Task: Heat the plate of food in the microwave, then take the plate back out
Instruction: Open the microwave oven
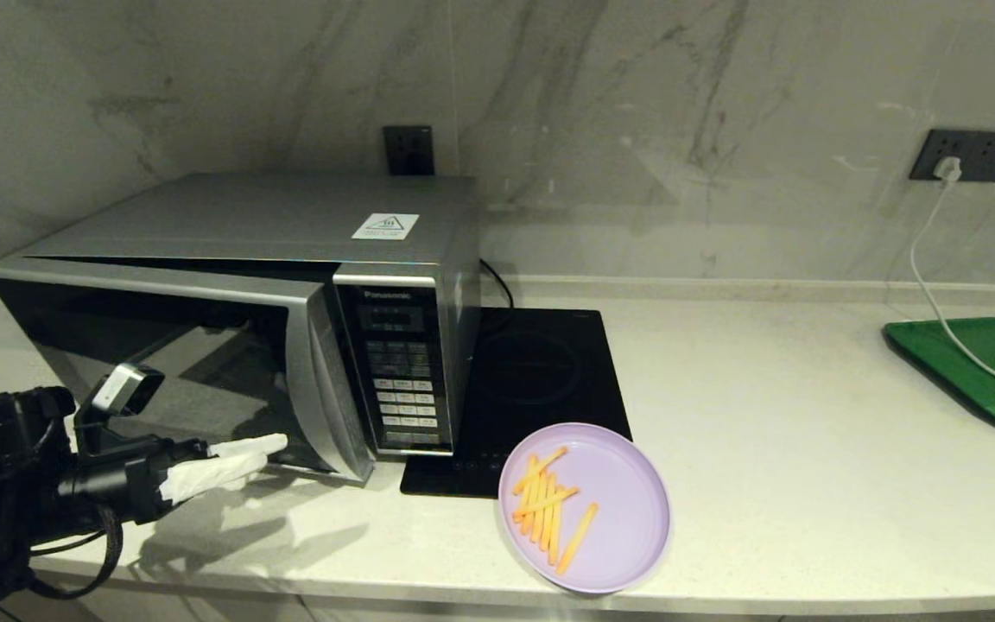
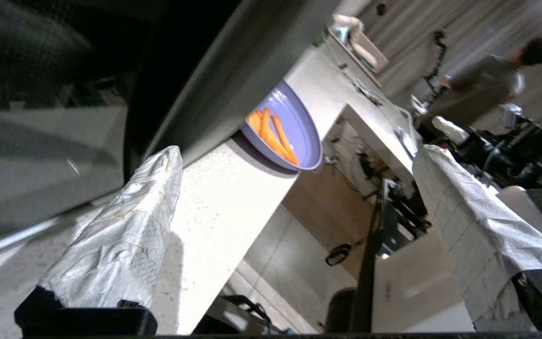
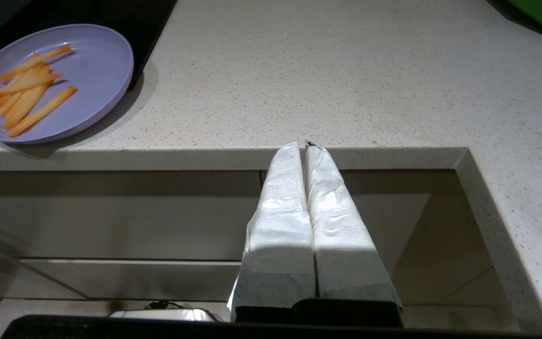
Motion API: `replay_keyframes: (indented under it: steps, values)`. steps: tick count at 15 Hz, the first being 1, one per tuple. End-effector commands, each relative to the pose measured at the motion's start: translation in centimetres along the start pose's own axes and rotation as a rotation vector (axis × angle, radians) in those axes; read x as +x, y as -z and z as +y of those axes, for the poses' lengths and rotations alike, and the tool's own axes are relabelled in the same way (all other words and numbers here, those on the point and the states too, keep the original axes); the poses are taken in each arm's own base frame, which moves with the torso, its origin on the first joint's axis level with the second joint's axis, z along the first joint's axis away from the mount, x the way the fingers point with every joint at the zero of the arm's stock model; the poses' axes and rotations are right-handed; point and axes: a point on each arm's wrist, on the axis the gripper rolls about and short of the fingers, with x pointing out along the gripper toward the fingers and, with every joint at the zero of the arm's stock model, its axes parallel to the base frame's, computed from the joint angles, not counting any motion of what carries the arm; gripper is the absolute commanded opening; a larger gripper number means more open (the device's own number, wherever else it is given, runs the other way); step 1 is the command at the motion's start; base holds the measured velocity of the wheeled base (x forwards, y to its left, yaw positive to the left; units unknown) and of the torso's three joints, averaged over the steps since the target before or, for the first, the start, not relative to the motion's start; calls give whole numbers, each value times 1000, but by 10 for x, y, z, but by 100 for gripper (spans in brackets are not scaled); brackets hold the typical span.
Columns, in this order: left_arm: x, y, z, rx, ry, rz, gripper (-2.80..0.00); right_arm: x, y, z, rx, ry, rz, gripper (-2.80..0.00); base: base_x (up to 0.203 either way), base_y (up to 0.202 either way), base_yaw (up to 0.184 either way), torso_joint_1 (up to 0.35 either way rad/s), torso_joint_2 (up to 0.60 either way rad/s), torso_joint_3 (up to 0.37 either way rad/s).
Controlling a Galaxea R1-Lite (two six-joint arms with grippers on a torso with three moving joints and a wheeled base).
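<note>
- Plate of food point(image 1: 586, 506) is sitting on the counter point(image 1: 808, 449) at its front edge, overlapping the black hob's point(image 1: 532, 380) corner, right of the microwave point(image 1: 247, 320).
- My left gripper point(image 1: 247, 458) is hovering wide open and empty at the microwave's door point(image 1: 161, 363), which is standing slightly ajar.
- My right gripper point(image 3: 305, 147) is parked below the counter edge, its 2 fingers pressing together, gripping nothing.

Dim, cool room light fills the head view, with soft shadows pooling on the pale speckled stone counter point(image 1: 774, 432) under the left gripper point(image 1: 238, 462). In the left wrist view, counter between its fingers glares white; the dark glass microwave door point(image 2: 54, 141) beside them smears with blur.
</note>
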Motion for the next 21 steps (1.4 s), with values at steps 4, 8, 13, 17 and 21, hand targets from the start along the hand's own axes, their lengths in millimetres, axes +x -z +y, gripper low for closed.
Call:
replay_keyframes:
  steps: [4,8,13,17,21]
  values:
    - [-76,4,-17,76,-258,-155,0,0,0,0,0,1,1,-280,0,0,0,0,0,0]
    - [-113,-14,-58,231,-410,-222,-280,0,0,0,0,1,1,-280,0,0,0,0,0,0]
    - [-51,-72,-111,439,-525,-234,-280,0,0,0,0,1,1,-280,0,0,0,0,0,0]
    - [13,-128,-147,419,-824,-230,-280,0,0,0,0,1,1,-280,0,0,0,0,0,0]
    - [53,-154,-188,577,-977,-226,-280,0,0,0,0,1,1,-280,0,0,0,0,0,0]
